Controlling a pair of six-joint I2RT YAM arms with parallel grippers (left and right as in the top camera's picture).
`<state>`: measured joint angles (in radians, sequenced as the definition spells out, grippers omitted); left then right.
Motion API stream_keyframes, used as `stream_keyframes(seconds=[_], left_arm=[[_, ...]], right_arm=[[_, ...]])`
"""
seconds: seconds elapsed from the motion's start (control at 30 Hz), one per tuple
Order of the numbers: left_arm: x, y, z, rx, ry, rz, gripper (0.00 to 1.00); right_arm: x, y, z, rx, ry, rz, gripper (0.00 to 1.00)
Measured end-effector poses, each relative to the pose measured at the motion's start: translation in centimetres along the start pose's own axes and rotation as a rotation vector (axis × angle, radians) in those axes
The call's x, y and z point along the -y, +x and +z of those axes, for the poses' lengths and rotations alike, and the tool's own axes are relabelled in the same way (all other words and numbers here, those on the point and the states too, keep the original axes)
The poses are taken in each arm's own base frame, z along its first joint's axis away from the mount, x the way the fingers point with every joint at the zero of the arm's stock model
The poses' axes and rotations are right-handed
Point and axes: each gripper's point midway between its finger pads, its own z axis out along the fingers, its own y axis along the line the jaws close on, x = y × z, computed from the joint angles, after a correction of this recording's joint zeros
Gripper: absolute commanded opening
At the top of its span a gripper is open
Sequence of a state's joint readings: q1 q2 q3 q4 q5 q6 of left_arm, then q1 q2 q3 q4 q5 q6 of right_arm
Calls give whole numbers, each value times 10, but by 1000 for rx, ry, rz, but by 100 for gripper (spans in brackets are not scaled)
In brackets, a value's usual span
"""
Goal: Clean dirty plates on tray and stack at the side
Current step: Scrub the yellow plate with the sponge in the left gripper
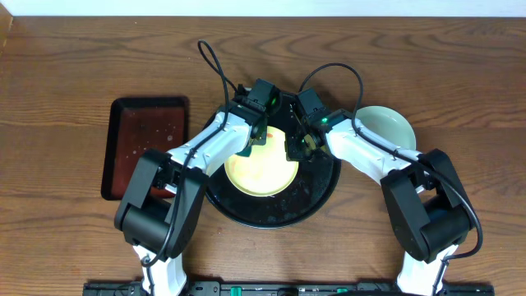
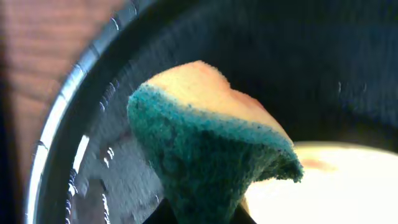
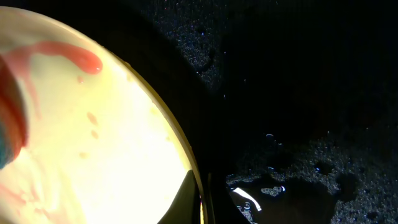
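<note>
Glossy black, the tray [image 1: 319, 200] holds the yellow plate [image 1: 261, 171] mid-scrub.
The left hand [image 1: 256, 138] is clamped on a green-backed sponge [image 2: 211, 149] at the plate's far edge. Red sauce [image 3: 68, 56] shows that it is not clean yet. The right hand [image 1: 296, 148] pinches its rim. A mint plate [image 1: 386, 127], seemingly clean, waits on the table [image 1: 460, 82] at right.

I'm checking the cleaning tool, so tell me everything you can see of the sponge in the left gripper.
The sponge is two-layered: a rough teal-green scouring face and a pale yellow foam side with a faint reddish stain. It is squeezed into a bent wedge, pinched from above by the left gripper. It is held over the floor of the wet black tray, near the rim and right beside the yellow plate. Whether it touches the plate cannot be told.
</note>
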<state>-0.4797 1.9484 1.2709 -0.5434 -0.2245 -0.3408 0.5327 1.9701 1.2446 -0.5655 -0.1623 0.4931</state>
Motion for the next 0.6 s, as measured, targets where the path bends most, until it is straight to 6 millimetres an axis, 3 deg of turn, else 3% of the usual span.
stream_keyframes(seconds=[0.13, 0.2, 0.37, 0.5, 0.6], left_arm=[[16, 24, -1, -114, 108, 24, 8], [34, 37, -6, -182, 235, 72, 8], [65, 48, -17, -233, 432, 153, 8], [63, 42, -15, -207, 422, 149, 8], [44, 37, -7, -190, 297, 71, 7]], right_arm=[[0, 0, 0, 0, 0, 0, 1], [0, 0, 0, 0, -1, 0, 1], [0, 0, 0, 0, 0, 0, 1], [0, 0, 0, 0, 0, 0, 1], [0, 0, 0, 0, -2, 0, 1]])
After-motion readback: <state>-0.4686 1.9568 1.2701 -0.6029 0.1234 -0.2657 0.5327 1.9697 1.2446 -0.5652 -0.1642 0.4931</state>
